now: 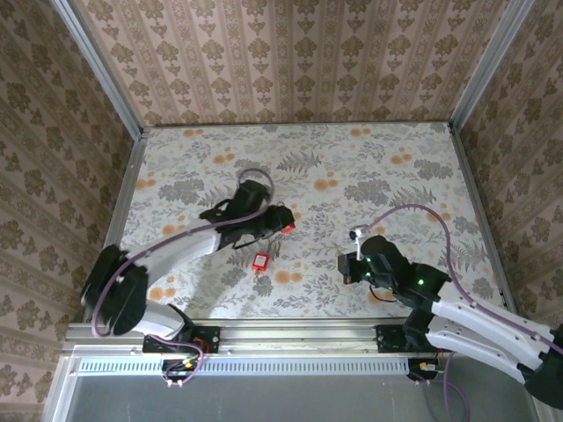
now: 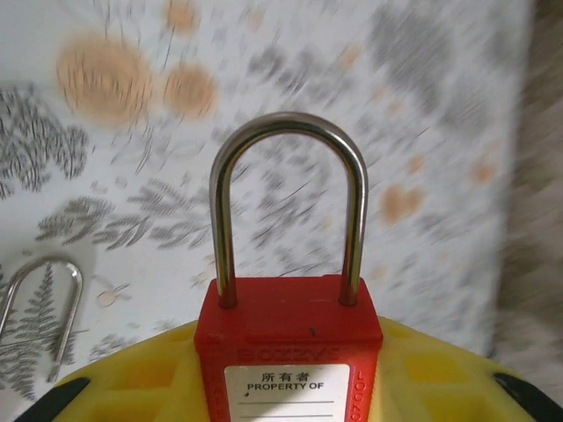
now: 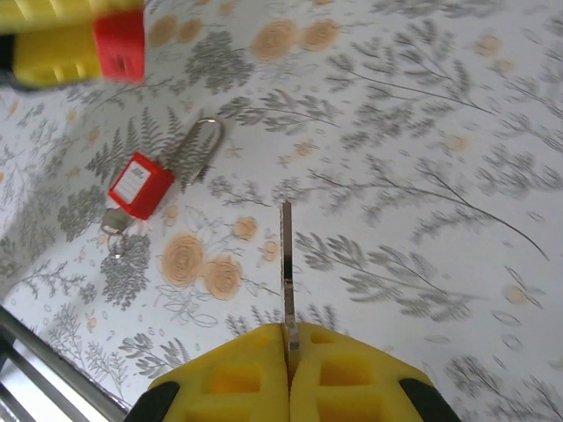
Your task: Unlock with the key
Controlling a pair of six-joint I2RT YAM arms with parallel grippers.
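Observation:
My left gripper [image 2: 290, 356] is shut on the body of a red padlock [image 2: 290, 330] with a white label. Its steel shackle [image 2: 290, 176] sticks out ahead of the yellow fingers [image 2: 141, 369] and is closed. From above, that padlock [image 1: 288, 229] hangs over the table's middle at the left gripper [image 1: 280, 224]. My right gripper [image 3: 288, 338] is shut on a key [image 3: 286, 255], whose thin blade points forward, edge-on. Seen from the top, the key [image 1: 358, 235] stands at the right gripper [image 1: 355, 255], well to the right of the held padlock.
A second red padlock [image 1: 260, 262] lies flat on the floral table [image 1: 352, 167] below the left gripper, with a small key ring [image 3: 114, 224] at its base. Its shackle [image 2: 44, 308] shows beside my left fingers. Metal rails edge the table; patterned walls surround it.

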